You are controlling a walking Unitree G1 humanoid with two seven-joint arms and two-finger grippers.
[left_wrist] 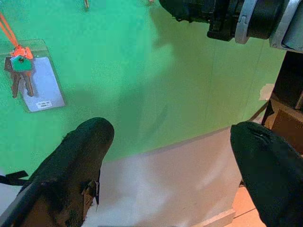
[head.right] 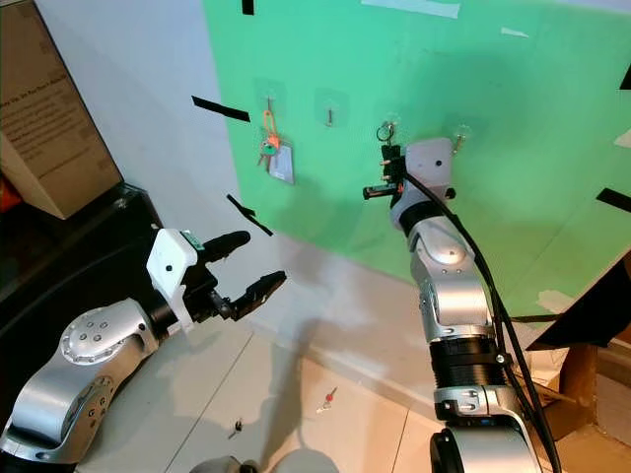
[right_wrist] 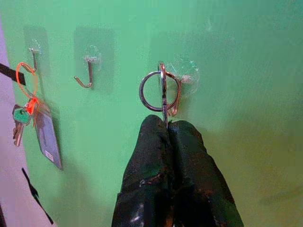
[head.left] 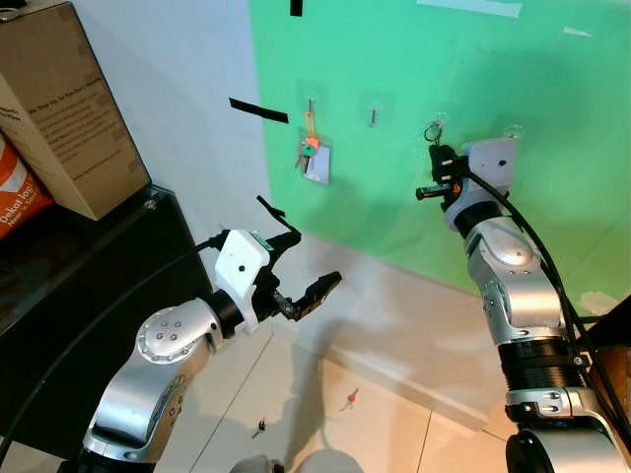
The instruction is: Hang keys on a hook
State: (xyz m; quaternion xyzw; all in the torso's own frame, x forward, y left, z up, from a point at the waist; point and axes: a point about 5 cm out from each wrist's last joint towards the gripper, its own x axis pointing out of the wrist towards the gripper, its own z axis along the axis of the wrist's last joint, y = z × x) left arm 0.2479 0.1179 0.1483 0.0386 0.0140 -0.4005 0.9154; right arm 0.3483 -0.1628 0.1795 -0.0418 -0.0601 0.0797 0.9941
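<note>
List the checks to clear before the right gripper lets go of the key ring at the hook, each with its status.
1. Right gripper pinches the key ring: ok.
2. Ring at the third hook: ok.
3. Ring actually looped over the hook's tip: cannot tell.
4. Keys hanging below the ring: cannot tell, hidden by the fingers.
5. Left gripper open and away from the hooks: ok.
6. Neighbouring key bunch undisturbed on its own hook: ok.
</note>
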